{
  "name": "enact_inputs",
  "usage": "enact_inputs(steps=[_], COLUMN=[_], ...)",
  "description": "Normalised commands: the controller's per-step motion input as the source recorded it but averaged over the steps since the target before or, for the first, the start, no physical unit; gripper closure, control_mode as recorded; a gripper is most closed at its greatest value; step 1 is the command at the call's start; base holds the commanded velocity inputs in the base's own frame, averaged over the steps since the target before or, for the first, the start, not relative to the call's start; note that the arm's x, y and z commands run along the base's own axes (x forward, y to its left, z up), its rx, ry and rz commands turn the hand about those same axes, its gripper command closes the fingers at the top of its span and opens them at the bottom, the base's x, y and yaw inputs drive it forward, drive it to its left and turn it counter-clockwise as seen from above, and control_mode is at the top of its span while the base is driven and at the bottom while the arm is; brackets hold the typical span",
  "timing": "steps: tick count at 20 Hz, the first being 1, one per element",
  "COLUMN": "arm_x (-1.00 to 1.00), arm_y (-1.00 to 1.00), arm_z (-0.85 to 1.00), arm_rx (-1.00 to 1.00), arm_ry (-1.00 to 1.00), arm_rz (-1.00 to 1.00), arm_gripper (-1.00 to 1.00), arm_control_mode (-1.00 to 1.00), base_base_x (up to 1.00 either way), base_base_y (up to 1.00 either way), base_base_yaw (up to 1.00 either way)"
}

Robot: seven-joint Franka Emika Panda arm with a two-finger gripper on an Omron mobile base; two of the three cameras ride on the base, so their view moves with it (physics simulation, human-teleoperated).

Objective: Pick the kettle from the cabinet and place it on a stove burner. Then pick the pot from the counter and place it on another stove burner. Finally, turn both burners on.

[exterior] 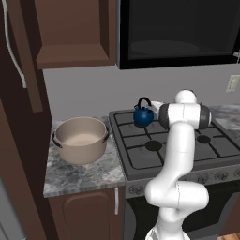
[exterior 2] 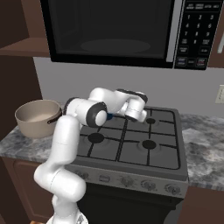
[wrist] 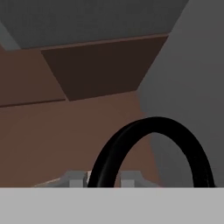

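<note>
small glossy dark-blue kettle (exterior: 143, 115) on rear-left burner of grey steel stove (exterior: 140, 161) | gripper (wrist: 103, 178) narrowly closed around kettle's black arched handle (wrist: 153, 144) (fingers flank it) | wide beige-tan pot (exterior: 81, 139) on grey mottled counter (exterior: 79, 178), left of stove

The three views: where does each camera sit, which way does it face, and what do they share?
Left base view: behind the arm's left, looking down at the pot, the kettle and the stove; the arm rises lower right.
Right base view: behind its right, looking at the stove and the pot; the arm rises lower left.
Hand view: on the hand, looking along the fingers past the kettle's black handle.
Both base views share stove and pot.
</note>
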Motion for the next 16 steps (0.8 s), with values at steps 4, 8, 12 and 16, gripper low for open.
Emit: enact_inputs(steps=[4, 8, 12, 16], arm_x=[0.0, 0.0, 0.0, 0.0], arm_y=[-0.04, -0.01, -0.02, -0.02], arm_z=[-0.17, -0.14, -0.17, -0.06], arm_rx=[0.02, 0.0, 0.0, 0.0], arm_ry=[0.0, 0.0, -0.01, -0.01], arm_rz=[0.0, 0.0, 0.0, 0.0], arm_gripper=[-1.0, -1.0, -1.0, -1.0], arm_control_mode=[-1.0, -1.0, -1.0, -1.0], base_base_x=[0.0, 0.0, 0.0, 0.0], base_base_y=[0.0, 0.0, 0.0, 0.0], base_base_yaw=[0.0, 0.0, 0.0, 0.0])
